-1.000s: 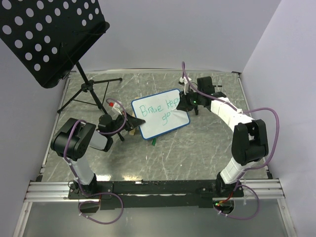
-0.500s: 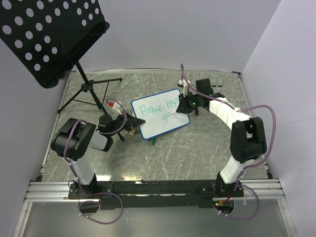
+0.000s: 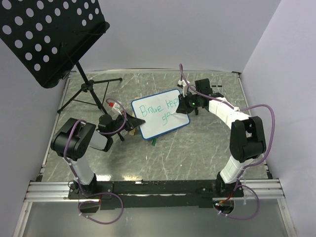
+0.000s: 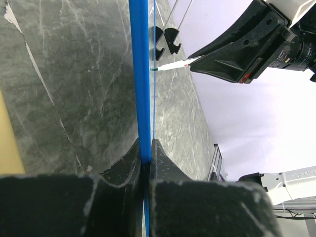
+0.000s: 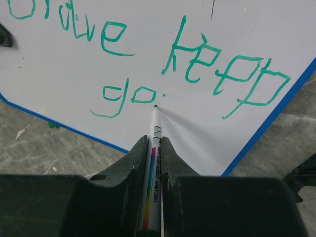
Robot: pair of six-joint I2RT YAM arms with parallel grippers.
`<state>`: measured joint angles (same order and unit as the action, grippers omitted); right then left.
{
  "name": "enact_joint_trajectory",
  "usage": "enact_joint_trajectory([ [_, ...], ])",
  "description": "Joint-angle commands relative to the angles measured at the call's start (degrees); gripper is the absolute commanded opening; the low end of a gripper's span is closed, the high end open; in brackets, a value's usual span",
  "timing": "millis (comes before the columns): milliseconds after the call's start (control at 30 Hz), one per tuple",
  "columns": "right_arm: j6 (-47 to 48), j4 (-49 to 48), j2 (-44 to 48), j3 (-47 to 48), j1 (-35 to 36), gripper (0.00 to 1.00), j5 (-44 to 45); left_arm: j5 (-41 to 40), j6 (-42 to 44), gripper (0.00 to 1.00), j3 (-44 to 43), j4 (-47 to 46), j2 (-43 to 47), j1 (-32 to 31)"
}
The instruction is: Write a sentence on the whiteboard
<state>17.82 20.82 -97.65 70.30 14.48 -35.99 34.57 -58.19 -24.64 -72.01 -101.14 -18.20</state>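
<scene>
A grey marbled table (image 3: 207, 143) fills the white-walled cell. A black perforated music stand (image 3: 49, 39) rises at its far left, well apart from the work. Near the middle, the whiteboard (image 3: 160, 126) appears to be held tilted up rather than lying flat, probably to present its face to the writing arm. The left gripper (image 4: 145, 154) steadies it, with fingers pressed together on the blue rim at the board's left end. The right gripper (image 5: 154, 142) pinches a marker (image 5: 155, 121) lengthwise, its tip at the board just right of "go"; contact is unclear. The green sentence (image 5: 148, 54) reads "Brave keep go" and is seemingly unfinished.
</scene>
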Motion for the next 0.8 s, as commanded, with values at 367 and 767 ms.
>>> enact_joint_trajectory([
  [367,0.9,-0.6,-0.18,1.06,-1.12,0.0,3.12,2.08,1.5,0.01,-0.84,-19.05,0.68,-0.35],
  [767,2.21,1.24,-0.44,0.8,-1.3,0.0,1.36,2.08,1.42,0.01,-0.84,-19.22,0.42,-0.35],
])
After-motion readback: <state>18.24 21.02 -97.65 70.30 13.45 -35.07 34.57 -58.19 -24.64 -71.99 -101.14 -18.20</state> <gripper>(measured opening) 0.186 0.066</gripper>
